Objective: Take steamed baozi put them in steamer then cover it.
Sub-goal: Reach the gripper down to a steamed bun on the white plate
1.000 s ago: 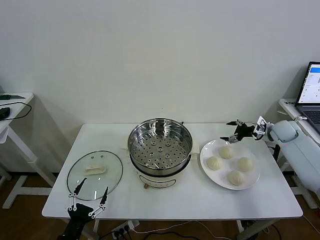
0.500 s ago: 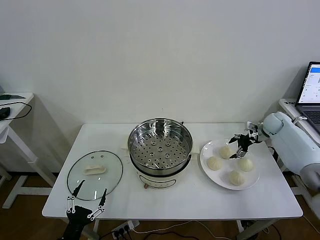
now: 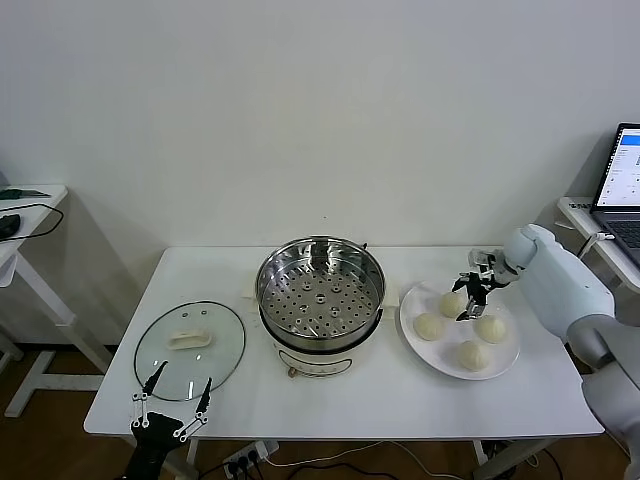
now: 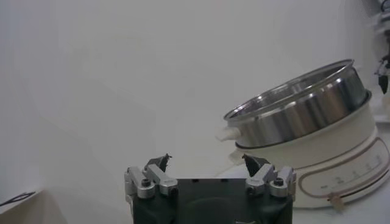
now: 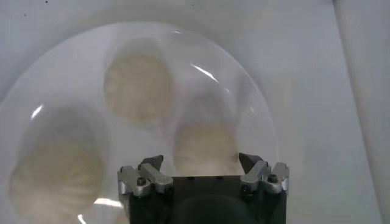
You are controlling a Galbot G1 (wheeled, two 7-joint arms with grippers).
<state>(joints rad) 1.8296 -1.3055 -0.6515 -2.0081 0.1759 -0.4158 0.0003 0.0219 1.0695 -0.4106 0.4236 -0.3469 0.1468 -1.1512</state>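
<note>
White table (image 3: pixel 400 400), bare wall behind. Right gripper (image 3: pixel 470 296) over plate (image 3: pixel 505 362), fingers spread, nothing held, poised above bun (image 3: pixel 452 304) at plate's 11 o'clock. Buns round, pleated, cream-white, no long axis; four on plate. Steamer (image 3: pixel 321 290) empty at 9 o'clock from plate. Cover (image 3: pixel 190 345) far left near idle left gripper (image 3: pixel 172 403), also spread

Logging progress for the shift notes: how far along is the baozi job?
Nothing is loaded yet: the steamer is empty and all four baozi sit on the plate. The open right hand is over the rear baozi. Left: moving four, then the lid, beside the open left hand.
</note>
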